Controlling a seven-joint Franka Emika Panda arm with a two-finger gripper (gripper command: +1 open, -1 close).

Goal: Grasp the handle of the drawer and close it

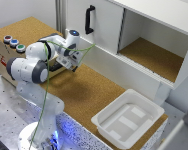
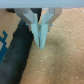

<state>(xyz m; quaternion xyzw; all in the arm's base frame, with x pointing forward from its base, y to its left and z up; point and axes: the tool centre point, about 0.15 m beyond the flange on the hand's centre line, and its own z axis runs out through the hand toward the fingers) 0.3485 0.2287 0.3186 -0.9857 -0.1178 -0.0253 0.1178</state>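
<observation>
None of task done yet. Gripper [image 2: 41, 36] fingers pressed together, holding nothing, over cork counter [image 1: 76, 95]. White tub well apart, at exterior view's lower right. Approach, grasp, closing remain.

Bright, even light; both views soft, wrist view blurrier

white tub on cork table [image 1: 84, 95], exterior view's right | cabinet [image 1: 144, 35] behind | arm [image 1: 39, 65] at left

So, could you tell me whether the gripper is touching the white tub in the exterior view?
No, the gripper hangs above the cork surface near the cabinet, well apart from the tub.
</observation>
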